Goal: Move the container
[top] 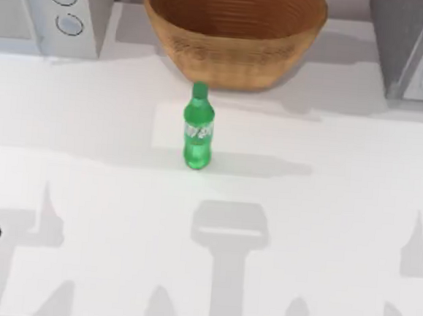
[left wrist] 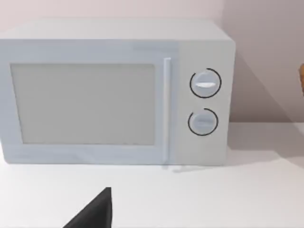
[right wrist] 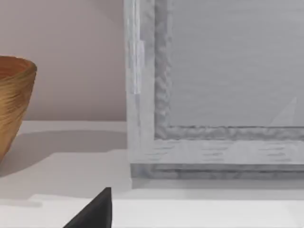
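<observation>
Bottle [top: 198,131] upright mid-table, just at six o'clock of the woven basket [top: 235,29], untouched; grip of either arm impossible to tell; best taken low on the label band, squarely, without tipping.

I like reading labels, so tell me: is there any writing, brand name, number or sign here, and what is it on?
Green bottle: white lettering on its label band, too blurred to read.
Microwave: two round dials, no readable numbers or marks beside them.
Woven basket: no text.
Grey framed unit at the table's right rear: no text.
</observation>
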You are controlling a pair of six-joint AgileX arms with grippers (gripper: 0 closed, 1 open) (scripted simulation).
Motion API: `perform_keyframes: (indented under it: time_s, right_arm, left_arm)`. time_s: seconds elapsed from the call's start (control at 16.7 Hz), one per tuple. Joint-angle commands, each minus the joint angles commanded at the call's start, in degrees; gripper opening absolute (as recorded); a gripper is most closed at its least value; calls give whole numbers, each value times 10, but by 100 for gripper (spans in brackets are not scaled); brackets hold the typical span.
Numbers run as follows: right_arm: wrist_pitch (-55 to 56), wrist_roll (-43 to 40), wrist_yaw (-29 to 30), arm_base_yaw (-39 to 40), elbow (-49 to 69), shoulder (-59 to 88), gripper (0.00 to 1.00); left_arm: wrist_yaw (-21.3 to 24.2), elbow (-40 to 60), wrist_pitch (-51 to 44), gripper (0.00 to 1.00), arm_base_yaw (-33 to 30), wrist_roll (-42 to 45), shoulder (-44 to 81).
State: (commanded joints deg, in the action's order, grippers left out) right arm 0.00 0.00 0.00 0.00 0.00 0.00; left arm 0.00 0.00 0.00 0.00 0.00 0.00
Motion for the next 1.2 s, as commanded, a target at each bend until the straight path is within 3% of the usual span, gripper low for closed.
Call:
perform_keyframes:
  time_s: [0.24,0.54,1.2]
  right_arm:
    - [17,1,-2,7,8,17,100]
    - [151,5,-13,57,60,167,100]
    - [626,3,-43,229,227,866,100]
  left_arm:
    - [0,0,0,100,0,0,0]
    - [0,0,0,100,0,0,0]
    - [0,0,0,100,0,0,0]
